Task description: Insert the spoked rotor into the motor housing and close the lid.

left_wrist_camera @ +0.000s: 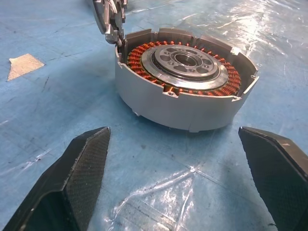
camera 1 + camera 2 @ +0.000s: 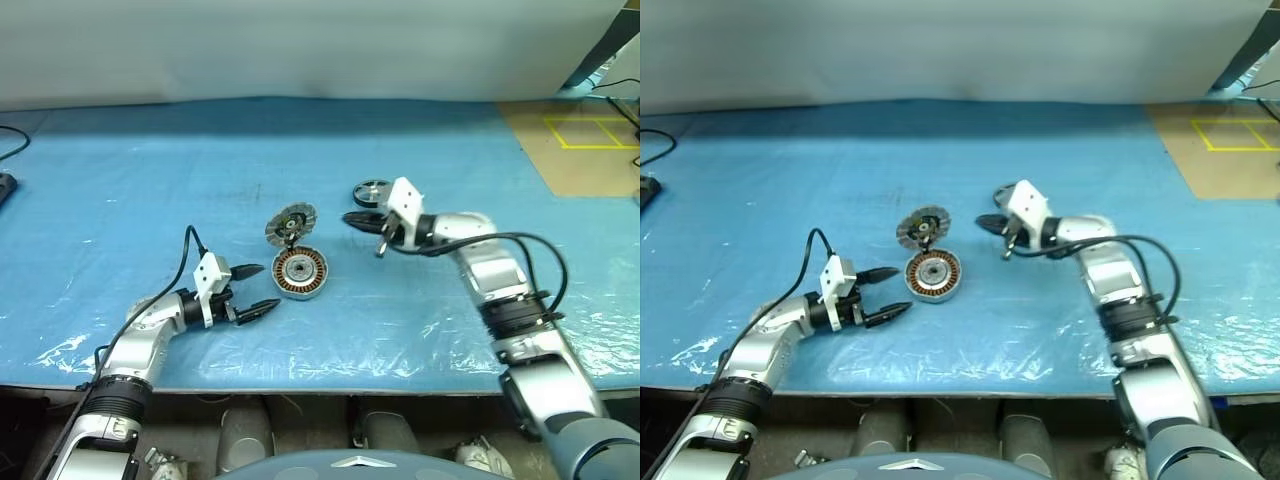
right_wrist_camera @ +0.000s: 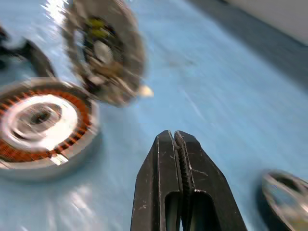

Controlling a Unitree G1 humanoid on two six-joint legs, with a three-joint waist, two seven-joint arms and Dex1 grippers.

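The spoked rotor [image 2: 371,192] lies flat on the blue plastic-covered table [image 2: 120,190], right of centre and a little farther back than the other parts, its black rim and silvery spokes partly hidden behind the right gripper [image 2: 352,219]. It is well apart from the motor housing [image 2: 299,274], which sits near the middle of the table as a shallow silver cup with its ring of copper-brown windings and metal hub open to view. The lid [image 2: 290,223] stands raised at the housing's far edge, joined there and tilted up, with its radial fin pattern and dark centre facing the near side. The right gripper hovers above the table between the rotor and the lid, just in front of the rotor and pointing left toward the lid; its two black fingers [image 3: 175,183] are pressed together with nothing between them. The left gripper [image 2: 255,290] is low over the table just to the near left of the housing, pointing right at it, its fingers [image 1: 72,178] spread wide and holding nothing, with the housing lying just beyond their tips. At the far right of the table a brown board with yellow tape lines [image 2: 590,140] lies flat.
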